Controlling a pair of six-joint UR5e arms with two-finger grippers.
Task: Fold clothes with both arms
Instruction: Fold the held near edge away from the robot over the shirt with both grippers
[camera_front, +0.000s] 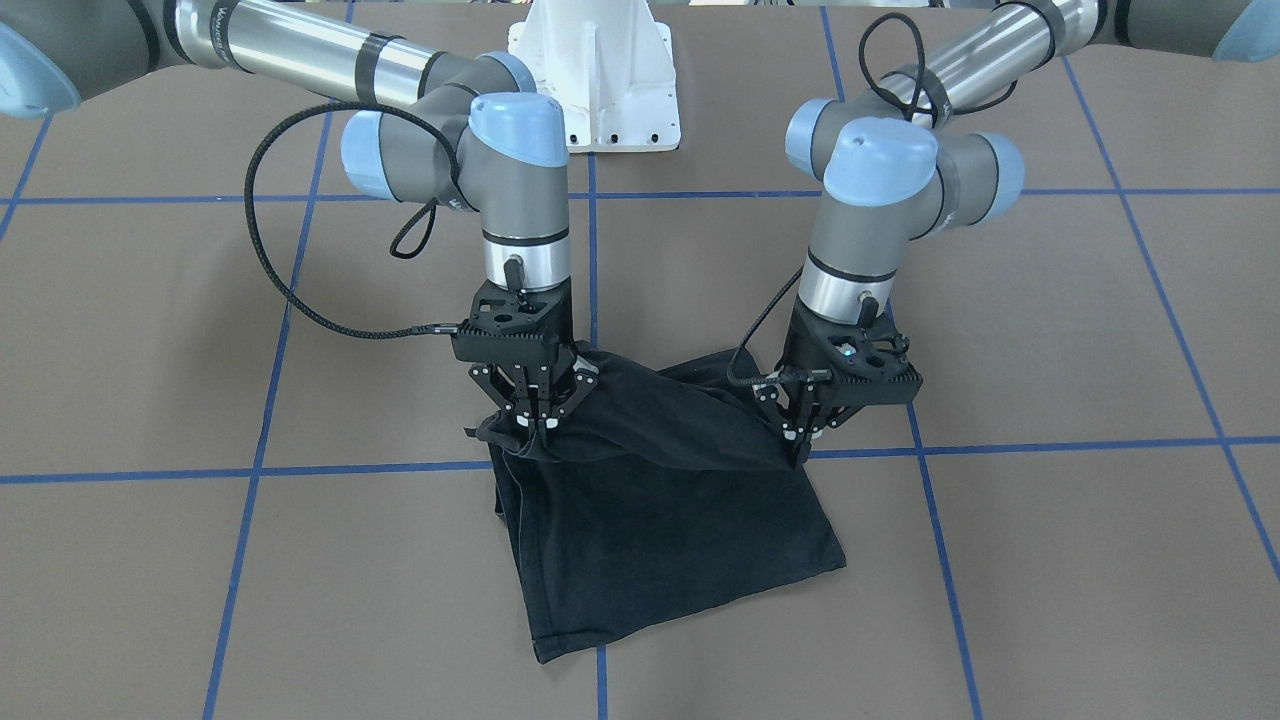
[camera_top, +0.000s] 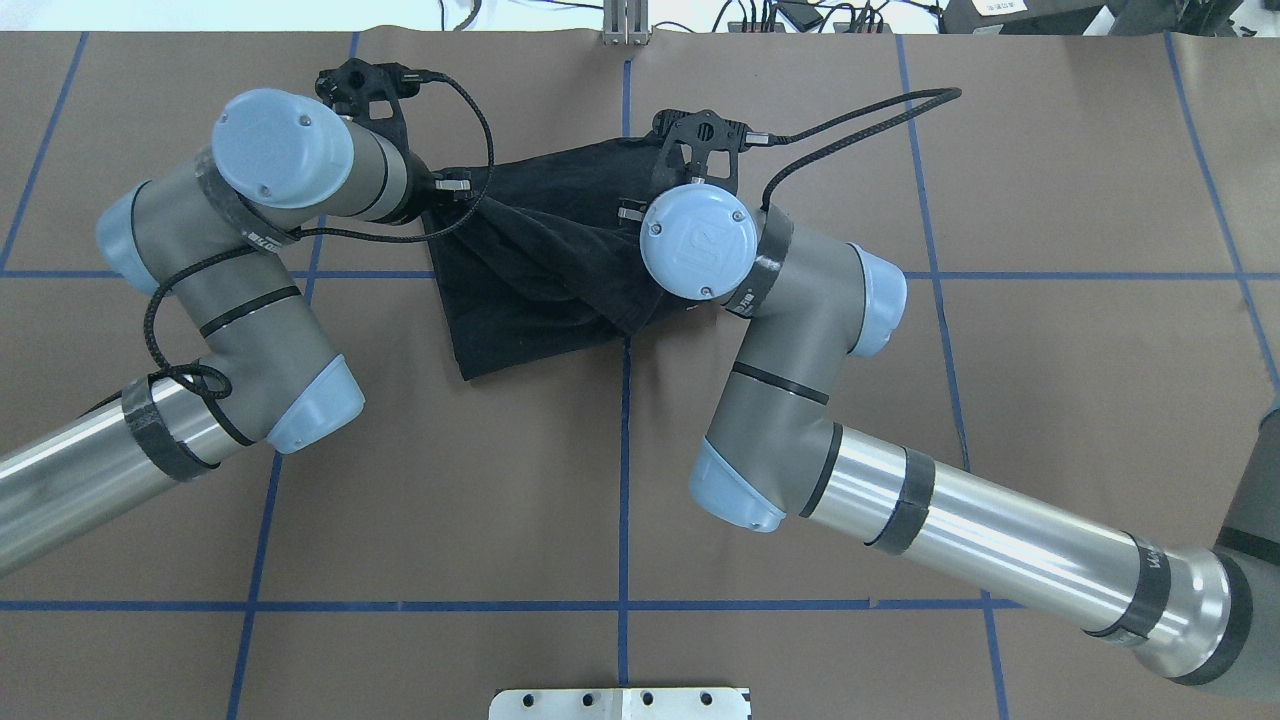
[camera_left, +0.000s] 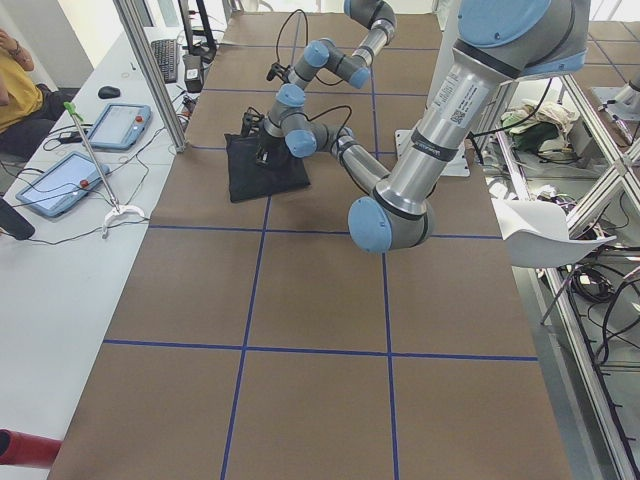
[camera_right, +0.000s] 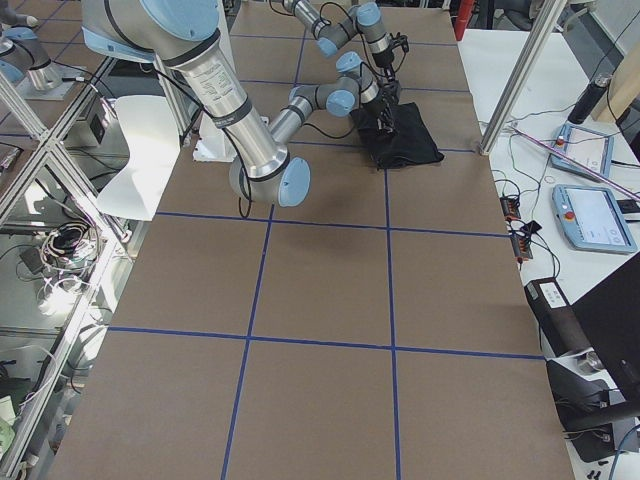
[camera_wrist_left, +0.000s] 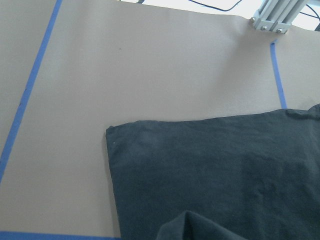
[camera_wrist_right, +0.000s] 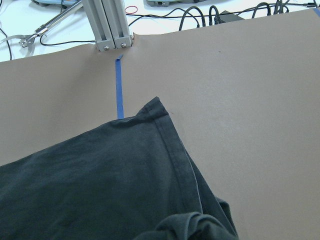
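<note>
Black T-shirt (camera_front: 660, 540) lying folded on the brown table (camera_front: 1050, 560), its edge nearest the robot lifted. The right gripper (camera_front: 536, 425) and the left gripper (camera_front: 803, 437) each pinch that edge, fingers closed on cloth. The joint cap (camera_top: 697, 240) of the right arm bears a UR logo.

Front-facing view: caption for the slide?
Right hand and left hand each pinch the black T-shirt, holding its robot-side edge raised off the table.
</note>
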